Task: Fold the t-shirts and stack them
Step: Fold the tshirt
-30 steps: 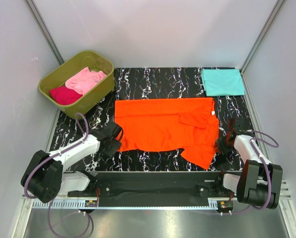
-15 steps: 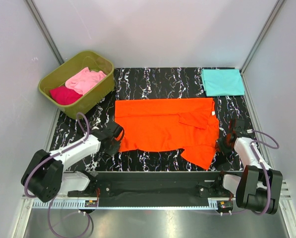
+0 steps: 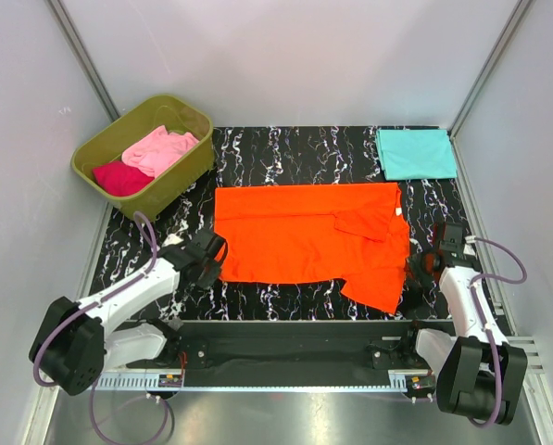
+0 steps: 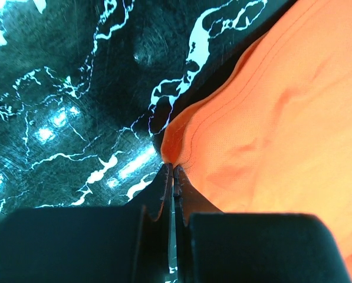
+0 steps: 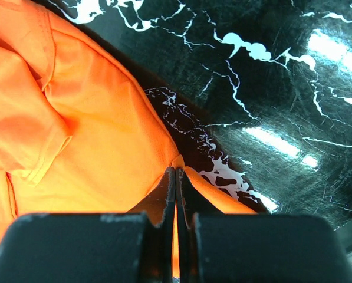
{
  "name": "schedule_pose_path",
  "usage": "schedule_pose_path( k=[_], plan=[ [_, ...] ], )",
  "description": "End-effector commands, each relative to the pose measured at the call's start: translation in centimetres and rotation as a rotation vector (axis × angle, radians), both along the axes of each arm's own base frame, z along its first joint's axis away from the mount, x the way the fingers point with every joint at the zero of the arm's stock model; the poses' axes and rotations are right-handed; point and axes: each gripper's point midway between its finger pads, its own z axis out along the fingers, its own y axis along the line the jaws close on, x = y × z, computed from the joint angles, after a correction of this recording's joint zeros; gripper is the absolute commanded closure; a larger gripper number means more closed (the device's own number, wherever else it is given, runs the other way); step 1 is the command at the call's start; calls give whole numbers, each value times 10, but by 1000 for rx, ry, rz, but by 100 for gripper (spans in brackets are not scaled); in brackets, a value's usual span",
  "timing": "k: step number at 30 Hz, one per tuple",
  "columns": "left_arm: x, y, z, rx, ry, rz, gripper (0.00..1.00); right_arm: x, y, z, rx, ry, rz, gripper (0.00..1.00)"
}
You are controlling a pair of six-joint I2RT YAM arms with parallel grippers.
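My left gripper (image 4: 170, 171) has its jaws pressed fully together, and only the very edge of the hem of the orange t-shirt (image 3: 304, 232) sits at their tips. My right gripper (image 5: 176, 172) is closed just as tight, with a small peak of orange cloth drawn up between the fingers, so I read both as holding the shirt. The left one has the near-left corner and the right one has the right-hand edge, close to the flap that reaches toward me.

The shirt lies spread across the middle of the table (image 3: 295, 144), and a sleeve is folded over on its right side.

The left pinch worries me most. It has so little cloth that I think a lift or a pull could slide the hem straight out, and that corner would drop. On the right I cannot tell whether the fingers caught one layer or two. If it is only the top layer, the cloth under it would lag and the fold would come out skewed. The two grips also sit at different spots along the shirt, so an uneven lift could bunch the folded sleeve.

The teal t-shirt (image 3: 416, 153) lies folded flat at the far right corner, almost touching the orange one. The olive-green tub (image 3: 179, 181) at the far left holds the pink t-shirt (image 3: 160, 148) and the magenta t-shirt (image 3: 120, 178), both crumpled and touching.
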Motion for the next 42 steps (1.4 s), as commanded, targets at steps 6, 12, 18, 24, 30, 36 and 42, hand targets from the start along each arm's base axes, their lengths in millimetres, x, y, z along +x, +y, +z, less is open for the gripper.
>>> schedule_pose_path(
  k=[6, 12, 18, 24, 30, 36, 42],
  plan=[
    [29, 9, 34, 61, -141, 31, 100, 25, -6, 33, -47, -84, 54, 100],
    [46, 12, 43, 94, -147, 34, 100, 46, -6, 42, -55, -107, 106, 100],
    [62, 20, 46, 115, -131, 59, 100, 64, -13, 44, -73, -88, 123, 100],
    [85, 27, 51, 165, -126, 64, 100, 90, -15, 40, -67, -58, 171, 100],
    [107, 26, 50, 176, -97, 64, 100, 119, -8, 40, -12, -54, 248, 100],
    [128, 27, 55, 202, -103, 66, 100, 137, -8, 46, -9, -73, 272, 100],
    [147, 29, 51, 221, -79, 58, 100, 158, -6, 44, 22, -71, 300, 100]
  ],
)
